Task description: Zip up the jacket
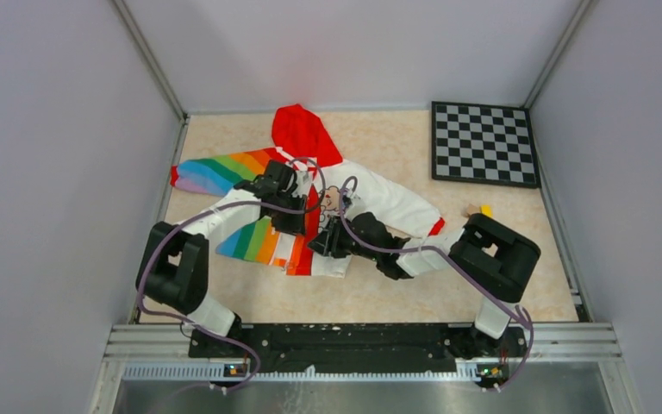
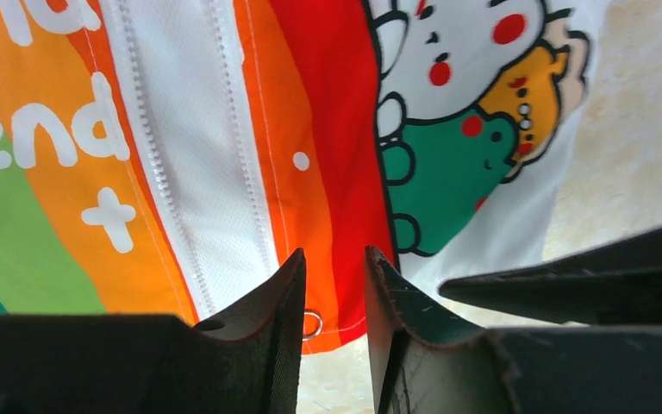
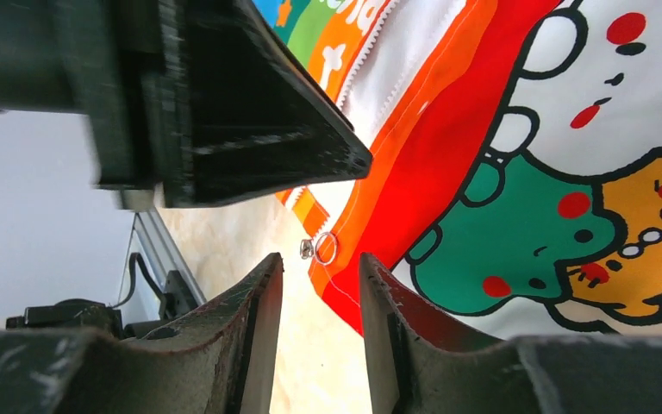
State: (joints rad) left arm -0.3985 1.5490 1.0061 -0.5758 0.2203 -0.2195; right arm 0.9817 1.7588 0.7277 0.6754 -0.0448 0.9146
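The jacket [image 1: 371, 197] lies flat on the table with its red hood [image 1: 303, 131] at the far side, the rainbow half on the left and the white bear-print half on the right. It is unzipped: white lining and zipper teeth [image 2: 151, 164] show beside the orange and red front edge. A small metal ring pull [image 3: 324, 248] sits at the bottom hem, also in the left wrist view [image 2: 313, 324]. My left gripper [image 1: 296, 226] [image 2: 334, 259] is open just above the hem by the ring. My right gripper [image 1: 321, 244] [image 3: 321, 260] is open, pointing at the ring, holding nothing.
A black and white checkerboard [image 1: 484, 144] lies at the back right. A small yellow object [image 1: 485, 210] sits near the right arm's elbow. Grey walls close in the left, right and far sides. The two grippers are very close together over the hem.
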